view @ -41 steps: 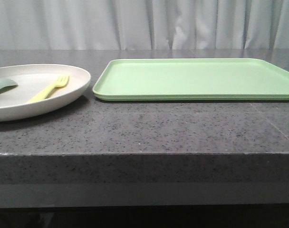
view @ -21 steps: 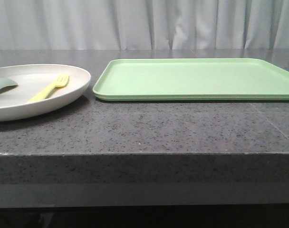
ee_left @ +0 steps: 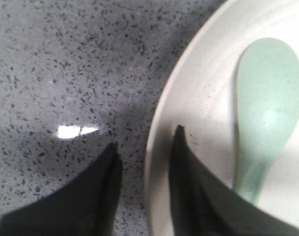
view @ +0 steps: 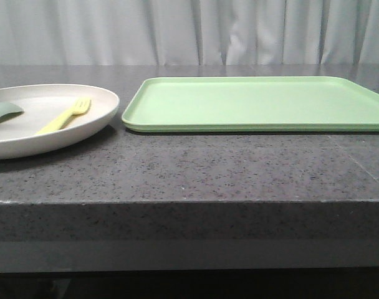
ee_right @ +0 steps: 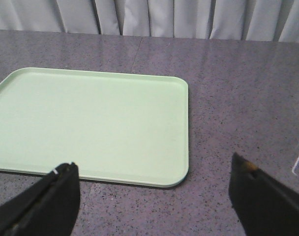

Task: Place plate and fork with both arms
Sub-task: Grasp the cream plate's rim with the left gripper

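Observation:
The cream plate [view: 90,121] sits on the dark stone table at the left. The pale-yellow fork [view: 65,116] lies in it, tines pointing away. In the left wrist view, my left gripper [ee_left: 147,137] is open and straddles the plate's rim [ee_left: 162,128]. One finger is over the table and the other is inside the plate, with a strip of table showing between the outer finger and the rim. My right gripper [ee_right: 152,162] is wide open and empty above the table, near a corner of the tray. Neither gripper shows in the front view.
A grey-green spoon [ee_left: 267,103] lies in the plate beside my left gripper's inner finger; it also shows in the front view [view: 4,112]. A flat light-green tray [view: 252,103] lies right of the plate; the right wrist view shows it too [ee_right: 90,118]. A curtain hangs behind the table.

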Robot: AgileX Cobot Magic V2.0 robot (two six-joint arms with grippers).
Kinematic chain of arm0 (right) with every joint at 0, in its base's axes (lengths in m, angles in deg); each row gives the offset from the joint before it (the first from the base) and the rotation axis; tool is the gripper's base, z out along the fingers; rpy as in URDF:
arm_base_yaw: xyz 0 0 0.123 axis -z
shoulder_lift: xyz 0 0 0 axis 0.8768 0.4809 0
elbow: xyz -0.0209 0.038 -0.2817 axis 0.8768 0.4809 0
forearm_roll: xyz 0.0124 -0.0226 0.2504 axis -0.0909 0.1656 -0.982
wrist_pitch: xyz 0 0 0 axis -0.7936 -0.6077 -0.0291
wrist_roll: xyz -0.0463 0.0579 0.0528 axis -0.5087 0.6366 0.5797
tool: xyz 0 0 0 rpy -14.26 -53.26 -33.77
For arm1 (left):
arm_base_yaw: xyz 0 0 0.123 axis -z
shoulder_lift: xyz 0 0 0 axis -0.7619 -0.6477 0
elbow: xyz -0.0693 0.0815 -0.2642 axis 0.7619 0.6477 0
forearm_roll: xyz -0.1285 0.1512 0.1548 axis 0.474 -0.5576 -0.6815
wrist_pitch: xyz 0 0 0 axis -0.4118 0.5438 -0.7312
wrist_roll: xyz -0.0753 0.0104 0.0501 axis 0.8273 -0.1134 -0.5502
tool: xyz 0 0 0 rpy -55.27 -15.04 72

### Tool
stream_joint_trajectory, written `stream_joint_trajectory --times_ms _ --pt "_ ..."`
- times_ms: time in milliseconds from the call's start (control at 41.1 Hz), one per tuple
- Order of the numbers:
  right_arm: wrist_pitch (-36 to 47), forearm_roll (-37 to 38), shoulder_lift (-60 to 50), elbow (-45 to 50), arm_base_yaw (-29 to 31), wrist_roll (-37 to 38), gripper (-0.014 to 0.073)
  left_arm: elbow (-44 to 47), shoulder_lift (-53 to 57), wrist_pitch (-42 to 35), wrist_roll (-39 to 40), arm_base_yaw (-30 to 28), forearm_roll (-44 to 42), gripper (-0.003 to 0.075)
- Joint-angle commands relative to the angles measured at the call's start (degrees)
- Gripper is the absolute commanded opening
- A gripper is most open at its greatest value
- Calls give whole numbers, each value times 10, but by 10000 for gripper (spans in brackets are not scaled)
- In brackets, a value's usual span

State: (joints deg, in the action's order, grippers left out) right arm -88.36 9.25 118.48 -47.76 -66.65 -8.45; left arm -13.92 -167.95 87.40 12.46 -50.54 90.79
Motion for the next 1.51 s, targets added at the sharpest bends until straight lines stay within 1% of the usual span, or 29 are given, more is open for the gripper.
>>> stream_joint_trajectory --times_ms 0,49,219,365,486,608,851,973,1070,1265,1484 --pt "47 5 6 -22 3 -1 634 -18 20 -10 0 -1 2 48" --pt "47 5 6 -22 3 -1 634 -18 20 -10 0 -1 2 -20" --pt "46 5 6 -22 3 -1 634 -18 20 2 0 -1 8 -18" --pt "46 5 6 -22 3 -1 634 -18 20 8 -36 -18 67 -18" --pt "46 5 6 -22 3 -1 634 -18 20 8 -40 -37 91 -18" --pt "46 5 6 -22 3 -1 634 -18 20 11 -65 -56 121 -18" --pt "46 5 6 -22 3 -1 634 -18 21 11 -107 -95 198 -18" --pt "46 5 6 -22 3 -1 634 -18 22 14 -144 -119 265 -18" --pt "46 5 6 -22 3 -1 634 -18 22 21 -168 -134 301 -18" --pt "45 5 6 -22 3 -1 634 -26 22 26 -168 -146 326 -18" --pt "44 5 6 -22 3 -1 634 -75 22 47 -168 -144 361 -18"
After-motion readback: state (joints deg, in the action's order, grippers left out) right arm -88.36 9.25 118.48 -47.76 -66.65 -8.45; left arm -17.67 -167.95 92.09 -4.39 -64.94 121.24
